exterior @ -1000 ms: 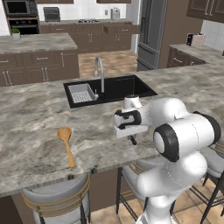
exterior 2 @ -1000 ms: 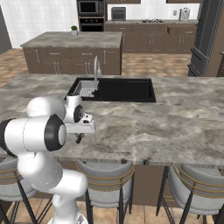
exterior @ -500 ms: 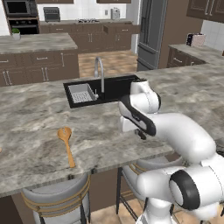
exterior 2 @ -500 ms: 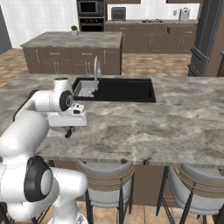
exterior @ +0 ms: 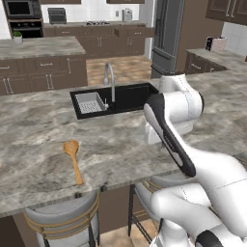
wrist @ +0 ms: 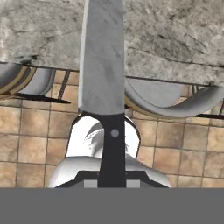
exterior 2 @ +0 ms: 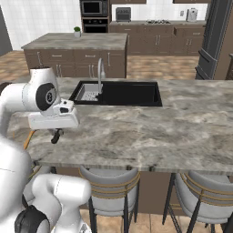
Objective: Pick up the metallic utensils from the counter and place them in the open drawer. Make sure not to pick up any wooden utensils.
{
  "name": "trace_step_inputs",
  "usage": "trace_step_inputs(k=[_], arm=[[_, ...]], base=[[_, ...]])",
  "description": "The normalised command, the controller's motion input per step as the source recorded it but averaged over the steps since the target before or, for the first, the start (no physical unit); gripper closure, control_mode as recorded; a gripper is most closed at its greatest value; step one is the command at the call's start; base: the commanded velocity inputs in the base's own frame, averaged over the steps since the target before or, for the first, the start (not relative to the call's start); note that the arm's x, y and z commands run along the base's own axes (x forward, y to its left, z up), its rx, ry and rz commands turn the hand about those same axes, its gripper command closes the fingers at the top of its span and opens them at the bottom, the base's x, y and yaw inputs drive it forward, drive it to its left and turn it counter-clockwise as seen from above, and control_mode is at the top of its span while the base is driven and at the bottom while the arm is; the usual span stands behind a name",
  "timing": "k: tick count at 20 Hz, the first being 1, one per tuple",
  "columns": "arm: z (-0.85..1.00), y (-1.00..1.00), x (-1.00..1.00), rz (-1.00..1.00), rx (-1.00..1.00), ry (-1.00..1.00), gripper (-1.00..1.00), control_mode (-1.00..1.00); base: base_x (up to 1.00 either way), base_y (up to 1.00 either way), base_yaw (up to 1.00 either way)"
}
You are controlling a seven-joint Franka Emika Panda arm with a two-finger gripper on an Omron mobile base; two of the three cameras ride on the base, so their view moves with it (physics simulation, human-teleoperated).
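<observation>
One sink (exterior: pixel 129 95) was seen sunk in the counter (exterior: pixel 34 128), a single grey rack (exterior: pixel 90 102) lying inside. One wooden spoon (exterior: pixel 74 157) was left flat on the stone. The gripper (exterior 2: pixel 56 135) was seen nearly closed, one metallic utensil (wrist: pixel 103 57) clamped by its dark handle over the counter's front edge.

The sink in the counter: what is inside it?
Inside the sink, a pale grey rack sits at its faucet end; the rest looks bare black. The near wall hides part of its bottom.
</observation>
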Motion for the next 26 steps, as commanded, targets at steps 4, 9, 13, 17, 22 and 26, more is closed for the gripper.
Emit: trace_step_inputs(k=[4,9,13,17,22,26], arm=[[1.00,-0.06,-0.76,0.00,0.05,-0.04,1.00,-1.00],[0.53,-0.17,-0.35,-0.03,0.05,-0.01,1.00,-1.00],[-0.30,-0.37,0.24,-0.11,0.01,0.03,1.00,-1.00],[-0.32,-0.53,0.41,-0.21,0.00,0.00,1.00,-1.00],[0.00,-0.04,0.00,-0.04,0.00,0.00,1.00,-1.00],[0.00,0.00,0.00,0.00,0.00,0.00,1.00,-1.00]], base=[[0.00,0.00,0.00],[0.00,0.00,0.00],[0.00,0.00,0.00],[0.00,0.00,0.00],[0.00,0.00,0.00],[0.00,0.00,0.00]])
